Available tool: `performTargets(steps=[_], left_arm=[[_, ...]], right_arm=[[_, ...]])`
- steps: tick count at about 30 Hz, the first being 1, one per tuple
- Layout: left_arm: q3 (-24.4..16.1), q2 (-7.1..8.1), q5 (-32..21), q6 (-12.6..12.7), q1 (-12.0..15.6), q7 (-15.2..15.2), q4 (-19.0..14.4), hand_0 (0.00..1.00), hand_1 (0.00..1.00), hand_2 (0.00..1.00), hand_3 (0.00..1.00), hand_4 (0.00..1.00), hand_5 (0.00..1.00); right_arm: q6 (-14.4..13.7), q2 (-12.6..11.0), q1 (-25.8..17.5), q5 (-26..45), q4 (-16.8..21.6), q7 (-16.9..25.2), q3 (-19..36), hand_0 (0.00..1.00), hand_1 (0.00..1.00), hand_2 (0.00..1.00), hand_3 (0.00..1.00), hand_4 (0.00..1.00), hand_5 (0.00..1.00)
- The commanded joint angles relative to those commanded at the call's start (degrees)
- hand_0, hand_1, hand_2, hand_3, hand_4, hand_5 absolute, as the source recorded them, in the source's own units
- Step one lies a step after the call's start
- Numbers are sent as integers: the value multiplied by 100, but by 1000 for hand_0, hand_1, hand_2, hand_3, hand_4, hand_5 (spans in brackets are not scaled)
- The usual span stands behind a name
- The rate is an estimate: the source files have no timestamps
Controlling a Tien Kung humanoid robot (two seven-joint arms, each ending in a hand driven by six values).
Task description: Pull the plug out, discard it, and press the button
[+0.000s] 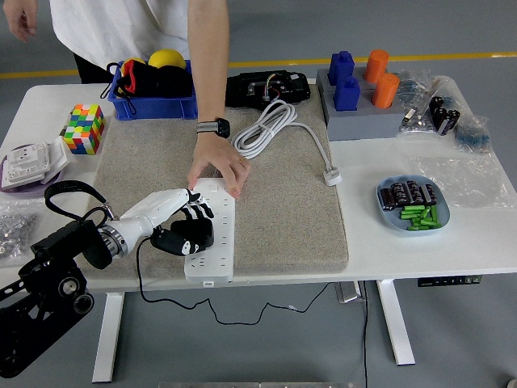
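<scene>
A white power strip (213, 233) lies on the grey mat (275, 202), its white cable coiled behind it. A black plug (192, 232) sits in the strip about midway along its length, with a black cord running off the table's near edge. My left hand (179, 230) comes in from the lower left with its fingers curled around the black plug. A person's hand (216, 167) reaches from the far side and presses down on the strip's far end. My right hand is out of view.
A blue bin (153, 90) with red, yellow and black items stands at the back left. A colourful cube (84, 128) is left of the mat. Blue and orange blocks (362, 89) sit on a grey base at the back right. A blue dish (414, 204) lies right.
</scene>
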Motion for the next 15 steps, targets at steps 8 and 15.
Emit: performTargets(steps=[8,15], left_arm=[[-59,33,-125,11,-82,-31,-136,478,278,345,545,649,2],[-449,65,-265,66,-201,-139,-65,486,282,343,547,657,2]], right_arm=[[0,2,10,6,-5,0,16,729,680,661,633,743,596],[2,5,12,10,-7,-2,21,729,680,661,633,743,596]])
